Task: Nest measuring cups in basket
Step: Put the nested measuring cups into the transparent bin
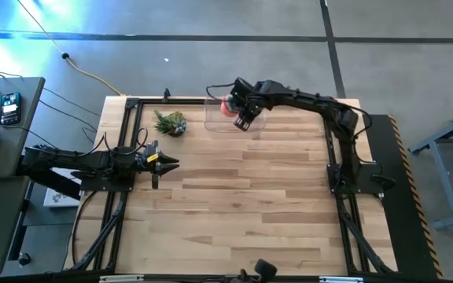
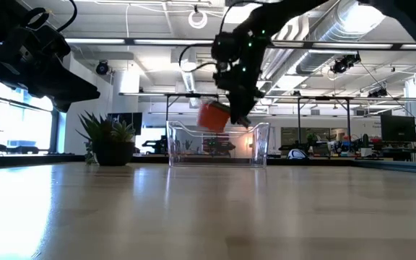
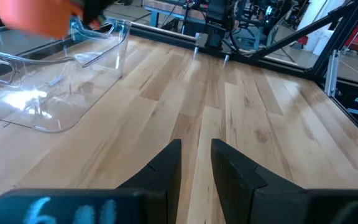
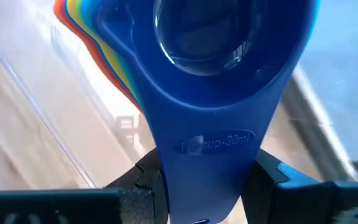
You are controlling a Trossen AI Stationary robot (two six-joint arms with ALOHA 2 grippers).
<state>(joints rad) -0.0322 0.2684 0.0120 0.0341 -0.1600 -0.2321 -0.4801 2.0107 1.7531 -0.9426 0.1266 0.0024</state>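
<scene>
Right gripper [image 1: 241, 118] clamps nested measuring cups [image 4: 204, 81] by their stacked flat handles, above the basket [image 1: 215, 122] at the table's far edge. Likely light, rigid, slick plastic; the stack may fan, so hold at the handles. Left gripper [image 3: 196, 165] waits at left, fingers slightly parted.

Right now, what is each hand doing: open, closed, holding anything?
Left hand: empty, fingers slightly apart, waiting at the table's left edge.
Right hand: closed on the nested measuring cups, above the basket.

Glossy plastic measuring cups [image 4: 216, 81]; clear plastic basket [image 2: 260, 144]; wood table [image 1: 234, 212].
</scene>
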